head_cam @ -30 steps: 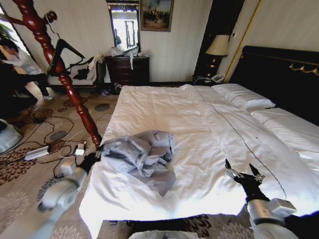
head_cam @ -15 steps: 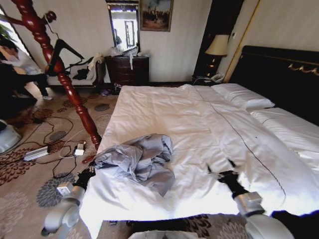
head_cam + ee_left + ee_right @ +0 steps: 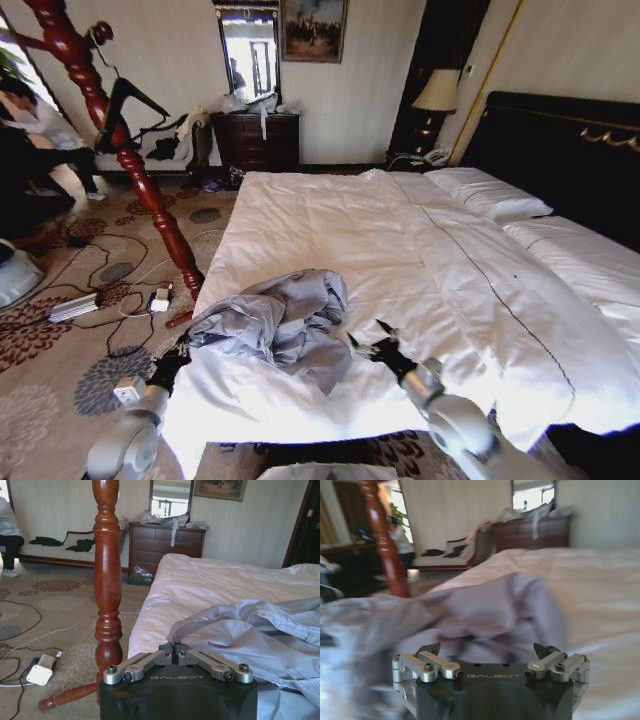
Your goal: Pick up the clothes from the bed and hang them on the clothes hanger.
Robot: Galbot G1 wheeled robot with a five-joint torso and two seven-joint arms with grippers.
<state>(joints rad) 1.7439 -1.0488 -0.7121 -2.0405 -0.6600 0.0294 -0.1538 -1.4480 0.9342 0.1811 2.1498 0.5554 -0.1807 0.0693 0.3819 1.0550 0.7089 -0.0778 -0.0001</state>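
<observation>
Sliding in across the white duvet (image 3: 400, 250) from the bed's foot-right side, the right gripper (image 3: 372, 345) has come up just beside the pale grey-blue crumpled shirt (image 3: 280, 320), where a second ago it hung well off to the shirt's right. Its fingers (image 3: 430, 649) are spread wide apart, empty, pointing at the fabric without touching it. That shirt (image 3: 250, 635) lies in a wrinkled heap on the large white bed (image 3: 330, 200), near the foot-left corner of the mattress. At the shirt's left edge sits the left gripper (image 3: 175, 360), low at the bed's side; in the left wrist view its fingers (image 3: 172, 652) are pressed together on a fold of the shirt's edge. Left of the shirt, on the patterned carpet (image 3: 60, 350), stands the reddish-brown turned wooden coat stand (image 3: 130, 160). A thin black triangular hanger (image 3: 125, 100) hangs on the stand, well above and beyond the shirt.
</observation>
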